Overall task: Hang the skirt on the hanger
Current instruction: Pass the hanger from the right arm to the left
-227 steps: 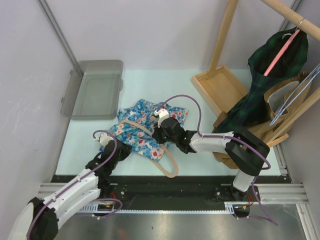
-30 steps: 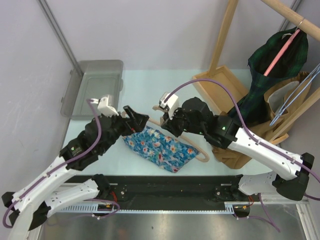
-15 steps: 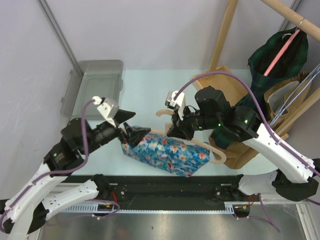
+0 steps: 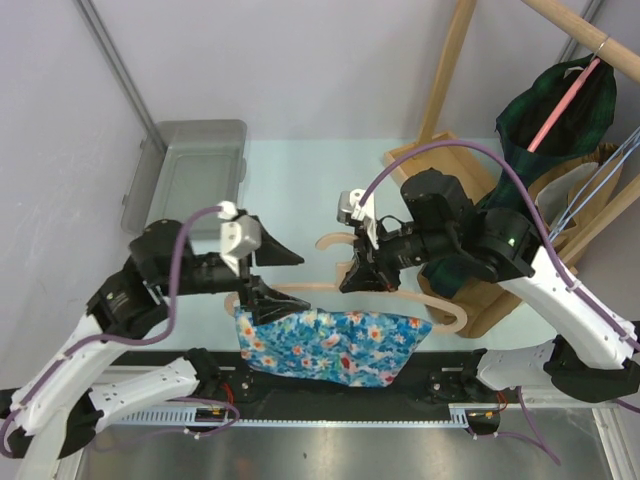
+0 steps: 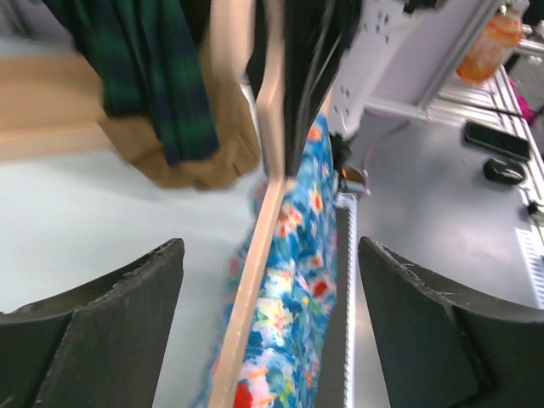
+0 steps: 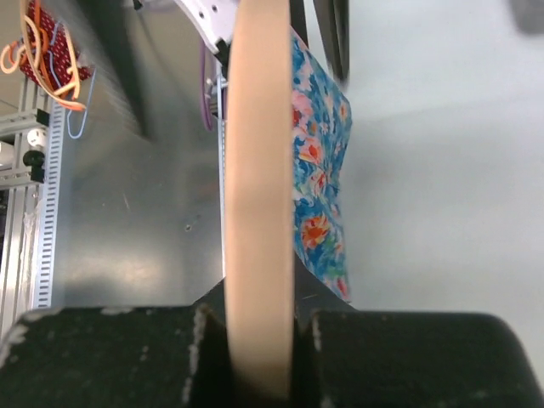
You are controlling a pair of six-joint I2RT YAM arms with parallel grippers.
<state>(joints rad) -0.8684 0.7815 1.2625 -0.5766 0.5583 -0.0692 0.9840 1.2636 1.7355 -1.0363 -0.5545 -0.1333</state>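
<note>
The floral skirt (image 4: 330, 345) hung draped over the wooden hanger (image 4: 440, 306), up in the air over the desk's (image 4: 300, 190) near edge. The right end effector (image 4: 362, 272) was pinching the hanger's middle. The left end effector (image 4: 268, 278) was spread wide around the hanger's left end, fingers clear of it.

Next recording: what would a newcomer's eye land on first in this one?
The blue floral skirt draped over a wooden hanger, held up between the two arms, stands out first. The right gripper clamps the hanger near its middle, while the left gripper sits at the hanger's left end with its jaws open. At the far right, a dark green plaid garment hangs on a wooden rack.
</note>
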